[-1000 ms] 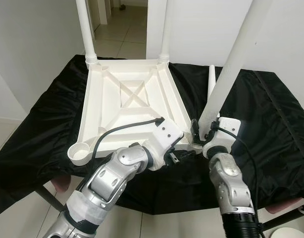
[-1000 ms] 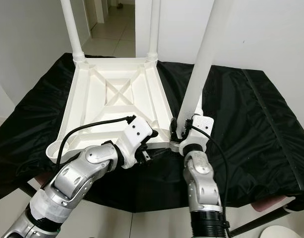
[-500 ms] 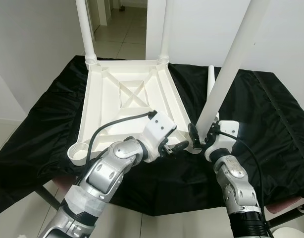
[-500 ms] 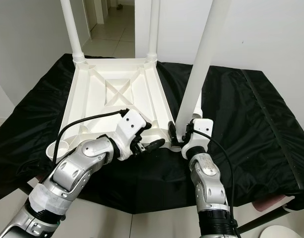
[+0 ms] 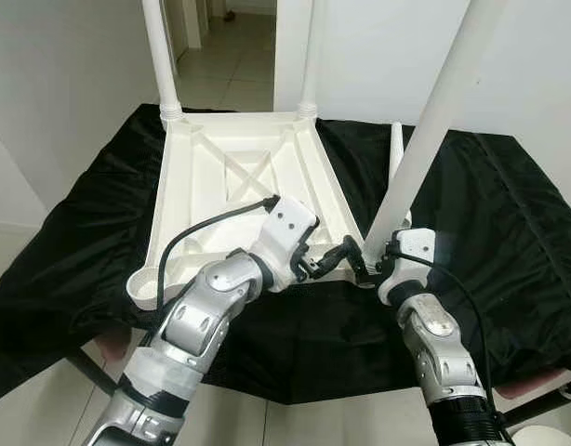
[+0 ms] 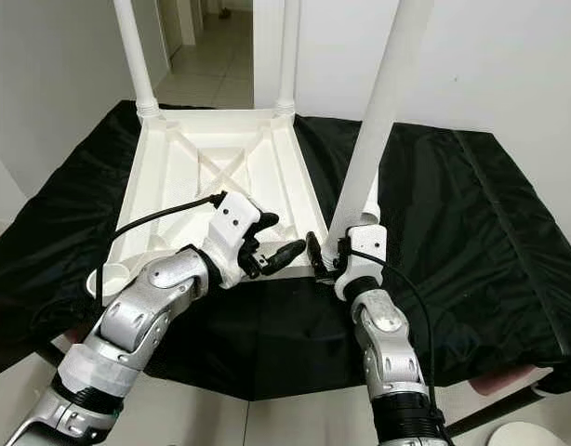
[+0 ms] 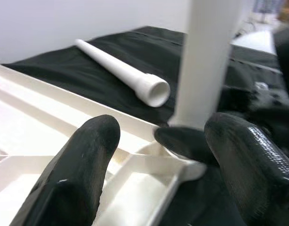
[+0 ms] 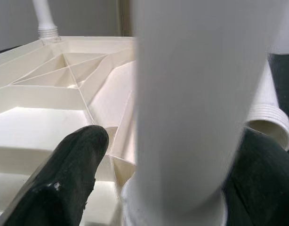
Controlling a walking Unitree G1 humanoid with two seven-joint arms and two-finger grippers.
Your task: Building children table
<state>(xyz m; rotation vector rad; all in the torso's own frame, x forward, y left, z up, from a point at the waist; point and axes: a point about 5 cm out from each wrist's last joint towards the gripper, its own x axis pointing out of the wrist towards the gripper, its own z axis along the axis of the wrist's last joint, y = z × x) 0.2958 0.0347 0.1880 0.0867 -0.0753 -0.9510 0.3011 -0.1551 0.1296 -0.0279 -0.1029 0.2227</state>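
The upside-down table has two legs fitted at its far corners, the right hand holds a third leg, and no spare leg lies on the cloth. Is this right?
Not quite: a spare leg does lie on the black cloth, as the left wrist view shows. The table is as stated, but the right hand is open around the third leg, not holding it.

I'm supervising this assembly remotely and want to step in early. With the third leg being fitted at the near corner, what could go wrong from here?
The leg between the right end effector's open fingers leans away from vertical, so it may cross-thread or jam in the tabletop's near corner socket.

The open left end effector sits right beside that corner and could get in the way or nudge the leg.

The loose leg lying on the black cloth could roll if the tabletop shifts.
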